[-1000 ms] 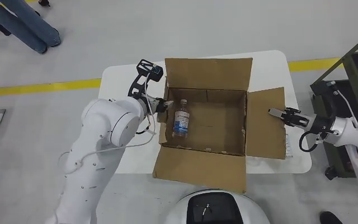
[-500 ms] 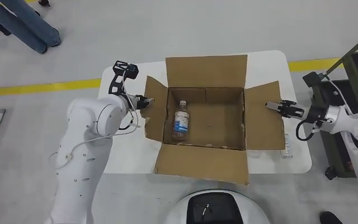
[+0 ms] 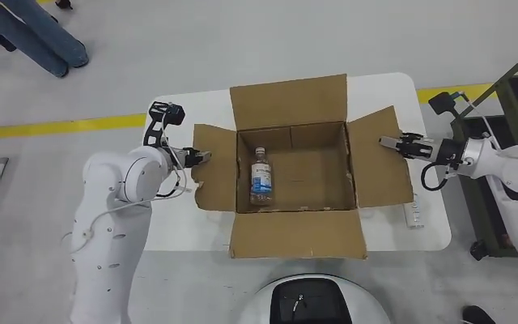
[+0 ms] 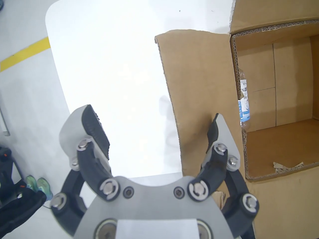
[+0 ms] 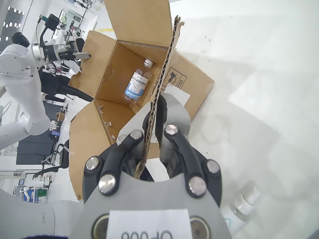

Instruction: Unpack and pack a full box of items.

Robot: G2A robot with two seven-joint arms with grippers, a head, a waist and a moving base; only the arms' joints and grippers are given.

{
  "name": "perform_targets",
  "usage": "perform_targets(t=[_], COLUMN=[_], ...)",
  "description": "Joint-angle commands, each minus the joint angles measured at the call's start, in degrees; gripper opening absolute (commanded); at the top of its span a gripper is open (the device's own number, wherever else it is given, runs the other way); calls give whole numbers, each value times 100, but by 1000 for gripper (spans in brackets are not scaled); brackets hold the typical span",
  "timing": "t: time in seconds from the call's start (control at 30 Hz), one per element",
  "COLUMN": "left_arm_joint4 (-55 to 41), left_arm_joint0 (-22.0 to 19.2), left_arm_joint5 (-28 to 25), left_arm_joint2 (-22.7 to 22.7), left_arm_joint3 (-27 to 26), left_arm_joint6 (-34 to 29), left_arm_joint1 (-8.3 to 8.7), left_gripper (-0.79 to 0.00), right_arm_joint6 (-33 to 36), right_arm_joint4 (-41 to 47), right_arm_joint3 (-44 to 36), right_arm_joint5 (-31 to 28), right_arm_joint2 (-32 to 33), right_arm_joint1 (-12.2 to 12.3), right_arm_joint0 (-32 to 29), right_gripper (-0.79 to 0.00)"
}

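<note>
An open cardboard box (image 3: 295,206) stands mid-table with its four flaps spread. A clear bottle (image 3: 260,174) with a blue-and-white label lies inside along the left wall, also the bottle (image 5: 138,83). My left gripper (image 3: 202,154) is open at the left flap (image 3: 217,178); in its wrist view the flap's (image 4: 199,75) outer edge runs between the spread fingers of the gripper (image 4: 154,128). My right gripper (image 3: 390,143) is shut on the right flap (image 3: 380,174), pinching the corrugated edge (image 5: 167,58) between its pads, gripper (image 5: 154,111).
A small white bottle with a clear cap (image 3: 415,215) lies on the white table (image 3: 186,113) just right of the box, near my right arm, white bottle. A dark green rack (image 3: 486,105) stands off the table's right end. Bare tabletop lies left of the box.
The left gripper has moved left as the left flap folded outward. The right gripper has shifted slightly toward the back with its flap. The box has turned a little on the table.
</note>
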Motion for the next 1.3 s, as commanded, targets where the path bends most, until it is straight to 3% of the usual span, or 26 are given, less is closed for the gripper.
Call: perform_targets(t=[0.0,0.07,0.1,0.13,0.23,0.3,0.37,0.4,0.67,0.7,0.73,0.77,0.83,1.07,1.17,1.27], left_arm_joint4=[-4,-13,-23,-37,-134,-177,-218,-224,-630,-630,-630,-630,-630,-630,-630,-630], left_arm_joint0=[6,2,1,2,7,15,21,21,77,77,77,77,77,77,77,77], left_arm_joint5=[4,1,1,4,-15,-58,-97,-116,-229,-229,-229,-229,-229,-229,-229,-229], left_arm_joint2=[-28,-51,-59,-67,-86,-93,-107,-115,-221,-221,-221,-221,-221,-221,-221,-221], left_arm_joint3=[-3,-14,-25,-39,-106,-164,-236,-281,-518,-518,-518,-518,-518,-518,-518,-518], left_arm_joint6=[1,-3,-1,2,44,71,116,134,188,188,188,188,188,188,188,188], left_arm_joint1=[6,12,14,15,17,21,25,29,46,46,46,46,46,46,46,46], left_gripper=[0,0,0,0,0,0,0,0,0,0,0,0,0,0,0,0], right_arm_joint6=[-22,-46,-54,-57,-129,-218,-350,-453,-953,-995,-1033,-1045,-962,-282,-70,-114], right_arm_joint4=[-8,-2,0,6,74,62,-119,-200,-927,-1028,-1132,-1190,-1402,-2613,-3434,-3491], right_arm_joint3=[70,130,151,168,180,122,-27,-120,-1230,-1411,-1596,-1771,-2062,-3019,-3301,-3325], right_arm_joint5=[-9,-15,-17,-16,-47,-78,-76,-51,252,334,393,438,672,1557,1983,2070], right_arm_joint2=[-58,-121,-150,-176,-180,-109,28,125,1208,1382,1555,1707,2004,2443,2326,2260], right_arm_joint1=[4,7,9,12,24,43,75,92,233,246,257,263,275,300,312,305], right_arm_joint0=[53,105,126,146,173,131,35,-42,-1214,-1417,-1637,-1858,-2313,-3525,-3781,-3809], right_gripper=[-785,-782,-610,-520,-403,-169,-114,0,0,-172,-234,-486,-785,-785,-785,-785])
